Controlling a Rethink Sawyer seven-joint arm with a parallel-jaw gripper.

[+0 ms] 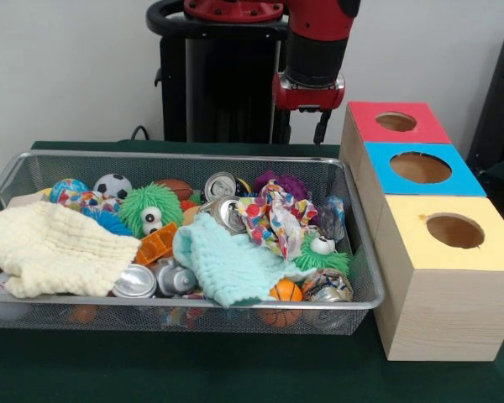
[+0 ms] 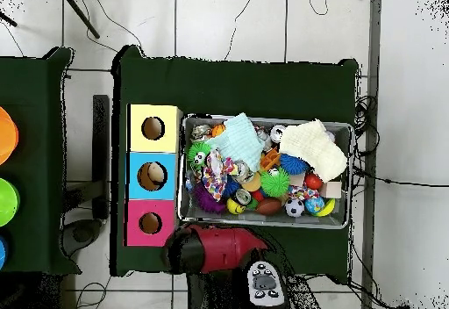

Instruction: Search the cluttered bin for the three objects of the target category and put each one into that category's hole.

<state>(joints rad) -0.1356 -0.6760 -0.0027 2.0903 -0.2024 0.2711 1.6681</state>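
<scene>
A wire mesh bin (image 1: 193, 156) is packed with clutter. Crushed drink cans lie at the back (image 1: 220, 185), the middle (image 1: 228, 214) and the front (image 1: 136, 281). Among the balls are a soccer ball (image 1: 112, 185), a brown football (image 1: 175, 186) and an orange basketball (image 1: 286, 291). A cream cloth (image 1: 55, 248), a mint cloth (image 1: 227, 264) and a patterned cloth (image 1: 269, 218) cover other items. Red (image 1: 365, 117), blue (image 1: 466, 180) and yellow (image 1: 412, 222) boxes, each with a round hole, stand beside the bin. My gripper (image 1: 319, 126) hangs behind the bin's far rim, holding nothing visible.
Green fuzzy toys with eyes (image 1: 151, 208) (image 1: 323, 256) and a purple one (image 1: 281, 183) sit among the clutter. In the overhead view the arm (image 2: 215, 248) lies just outside the bin (image 2: 263, 119), near the red box (image 2: 136, 225). Something pale shows inside the hole of the blue box (image 2: 136, 176).
</scene>
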